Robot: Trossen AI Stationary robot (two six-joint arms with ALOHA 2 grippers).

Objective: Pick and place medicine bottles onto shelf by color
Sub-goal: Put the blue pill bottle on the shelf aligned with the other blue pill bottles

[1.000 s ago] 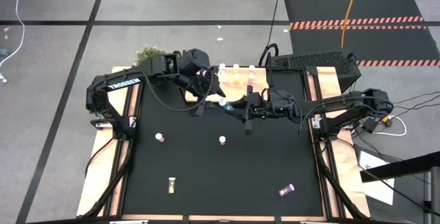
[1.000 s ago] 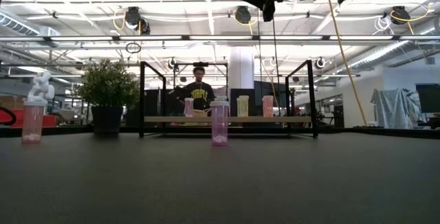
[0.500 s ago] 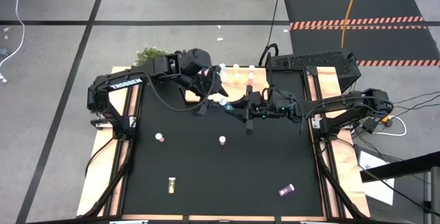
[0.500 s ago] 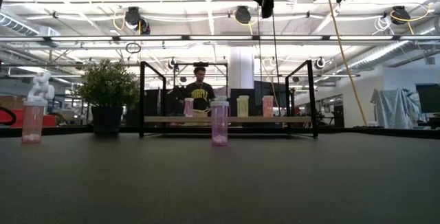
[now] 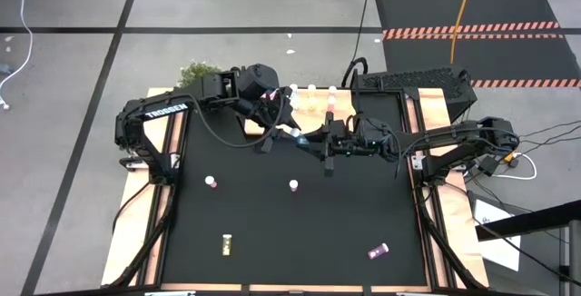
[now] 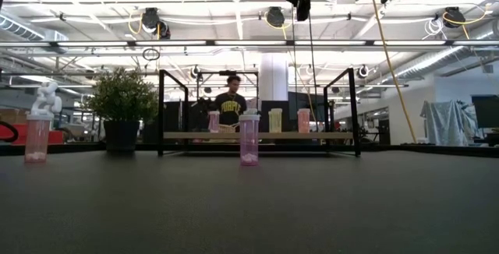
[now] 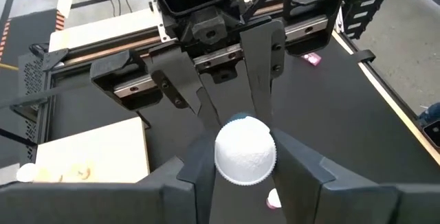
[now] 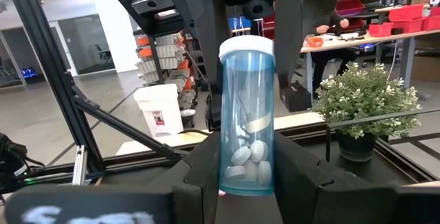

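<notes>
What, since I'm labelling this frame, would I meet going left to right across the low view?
Far-left pink plastic bottle → leafy green potted plant → left pink shelved bottle → centre pink white-capped bottle, nearer the camera → pale yellow shelved bottle → right pink shelved bottle.

The clear teal-blue pill bottle (image 8: pixel 248 117) hid its base between the dark claw fingers (image 8: pixel 206 165); the small lying yellow-amber bottle (image 5: pixel 227 241) was too small to read.
</notes>
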